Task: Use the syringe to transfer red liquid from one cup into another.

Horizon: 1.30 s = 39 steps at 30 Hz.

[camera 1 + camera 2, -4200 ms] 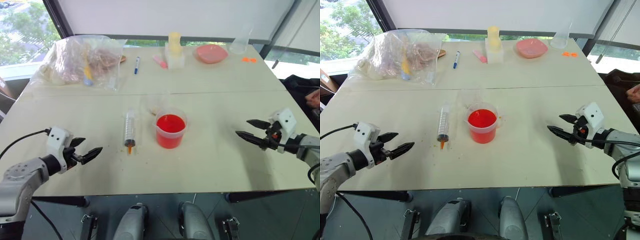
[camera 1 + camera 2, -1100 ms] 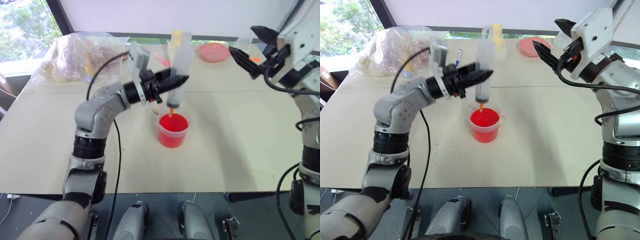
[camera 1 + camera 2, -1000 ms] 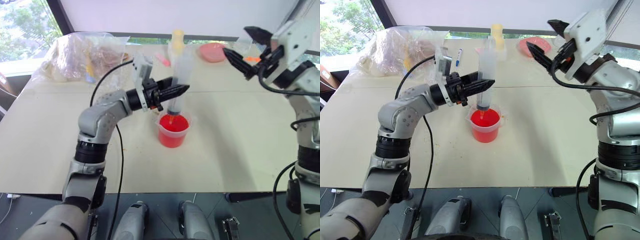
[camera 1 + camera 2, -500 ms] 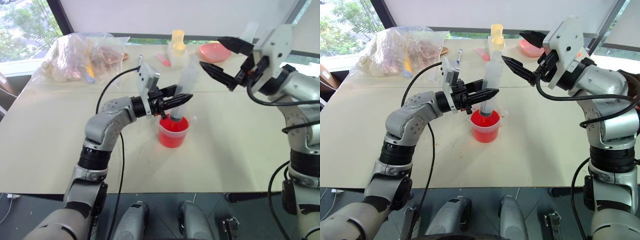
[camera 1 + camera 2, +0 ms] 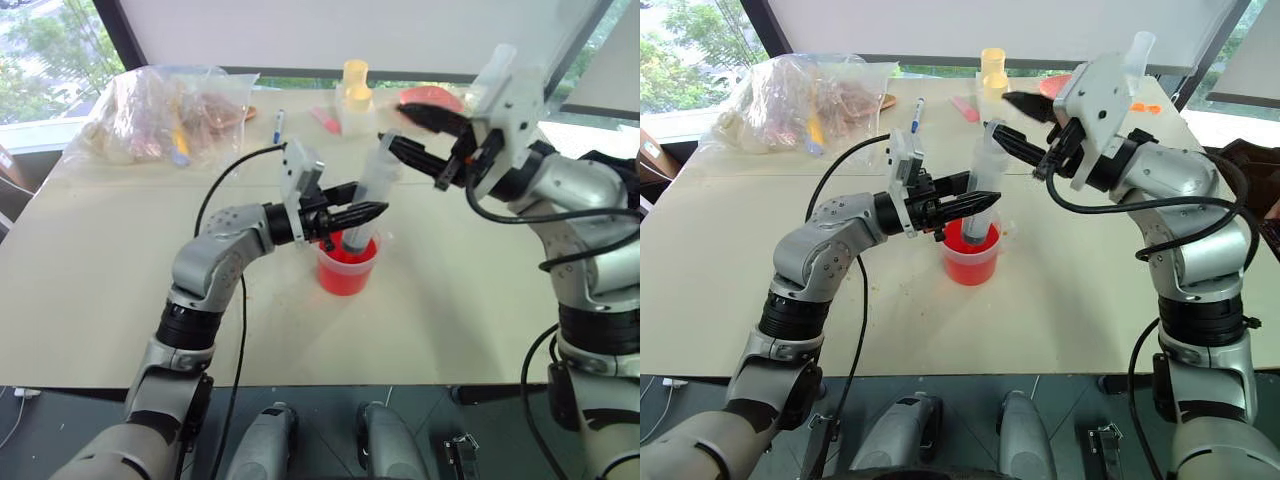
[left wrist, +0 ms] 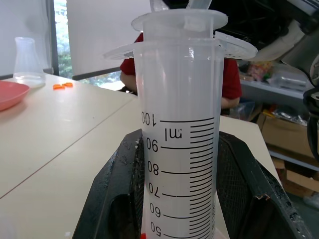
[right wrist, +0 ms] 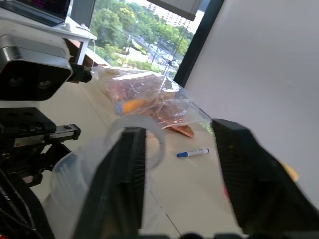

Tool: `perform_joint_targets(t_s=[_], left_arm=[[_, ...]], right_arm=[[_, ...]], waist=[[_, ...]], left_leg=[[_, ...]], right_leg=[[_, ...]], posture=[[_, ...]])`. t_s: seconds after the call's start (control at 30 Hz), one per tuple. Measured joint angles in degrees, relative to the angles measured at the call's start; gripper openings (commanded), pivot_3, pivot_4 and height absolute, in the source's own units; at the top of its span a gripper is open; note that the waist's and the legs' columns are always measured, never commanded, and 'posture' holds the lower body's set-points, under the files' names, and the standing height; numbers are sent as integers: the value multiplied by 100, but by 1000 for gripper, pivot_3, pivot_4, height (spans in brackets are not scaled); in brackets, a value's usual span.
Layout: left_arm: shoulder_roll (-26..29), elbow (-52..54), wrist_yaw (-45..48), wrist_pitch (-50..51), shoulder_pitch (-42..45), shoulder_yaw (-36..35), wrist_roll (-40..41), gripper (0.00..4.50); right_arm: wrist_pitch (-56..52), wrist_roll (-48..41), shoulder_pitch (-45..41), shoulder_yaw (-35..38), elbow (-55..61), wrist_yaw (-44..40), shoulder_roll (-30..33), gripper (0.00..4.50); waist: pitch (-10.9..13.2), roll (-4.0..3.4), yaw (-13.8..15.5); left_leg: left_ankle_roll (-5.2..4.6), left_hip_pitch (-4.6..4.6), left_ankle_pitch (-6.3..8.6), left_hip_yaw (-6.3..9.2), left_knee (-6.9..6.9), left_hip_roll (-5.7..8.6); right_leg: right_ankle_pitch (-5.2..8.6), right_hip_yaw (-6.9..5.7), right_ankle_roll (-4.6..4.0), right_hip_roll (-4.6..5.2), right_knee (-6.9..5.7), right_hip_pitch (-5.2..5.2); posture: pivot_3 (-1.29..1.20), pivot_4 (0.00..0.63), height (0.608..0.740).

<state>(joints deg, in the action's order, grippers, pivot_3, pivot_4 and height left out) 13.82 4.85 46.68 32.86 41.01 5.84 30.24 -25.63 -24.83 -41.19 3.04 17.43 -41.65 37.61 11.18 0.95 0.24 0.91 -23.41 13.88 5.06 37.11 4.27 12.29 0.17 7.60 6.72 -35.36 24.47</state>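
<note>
Through the head camera, I'm watching the left gripper clenching the one syringe by its barrel, tip down in the one beaker of red liquid at mid-table. The right gripper is sitting at the plunger top, jaws apart, only one finger at it; I'm not seeing a firm grip yet.

In the left wrist view, the fingers are hugging the graduated barrel, plunger fully home.

In the right wrist view, the left finger is in front of the plunger cap, already touching it.

I'm worrying about an off-axis pull: it could lever the syringe sideways and tip the beaker, spilling red. The receiving cup I'm not managing to make out.
</note>
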Motion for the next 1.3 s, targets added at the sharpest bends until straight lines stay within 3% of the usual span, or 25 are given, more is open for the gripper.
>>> perform_joint_targets(t_s=[0.03, 0.77, 0.87, 1.0, 1.2, 1.3], left_arm=[[0, -1, -30, -17, -2, -2, -18, 1434], [-38, 71, -136, -331, -270, 40, -236, 1434], [-116, -53, -162, -314, -171, 34, -222, 1434], [-163, -412, -336, -288, -63, -53, -225, 1434], [-178, -491, -567, -217, 9, -284, -165, 1434], [-364, -427, -841, 200, 139, -606, 298, 1434]], right_arm=[[11, 0, 0, -14, -8, -29, -2, 33], [232, 8, -270, -12, -342, -25, -35, 33], [126, -79, -208, 132, -291, -16, 12, 1066], [-103, -179, 42, 514, -24, 89, 228, 3102], [-969, -1039, 1141, 1196, 824, 17, 655, 3102], [-1427, -1655, 1469, 1765, 1040, 20, 864, 3102]], waist=[[0, 0, 1], [0, 0, 3], [0, 0, 13], [0, 0, 37], [0, 0, 47], [1, 2, 43]], left_leg=[[0, 0, 0, 0, 0, 0], [0, 0, 0, 0, 0, 0], [-1, 0, 0, 0, 0, 0], [-2, 0, 1, 0, 0, 1], [-6, -1, 3, 0, 1, 0], [-8, -1, 5, 7, 4, -3]], right_leg=[[0, 0, 0, 0, 0, 0], [0, 0, -1, 0, 0, 0], [0, 0, -1, -1, 1, 0], [0, 0, -1, 0, 1, 0], [0, 2, -1, 1, 2, -1], [0, 4, 0, 1, 2, -2]], posture=[[0, 150, 740], [0, 150, 740], [0, 150, 740], [0, 150, 740], [0, 150, 740], [0, 150, 740]])
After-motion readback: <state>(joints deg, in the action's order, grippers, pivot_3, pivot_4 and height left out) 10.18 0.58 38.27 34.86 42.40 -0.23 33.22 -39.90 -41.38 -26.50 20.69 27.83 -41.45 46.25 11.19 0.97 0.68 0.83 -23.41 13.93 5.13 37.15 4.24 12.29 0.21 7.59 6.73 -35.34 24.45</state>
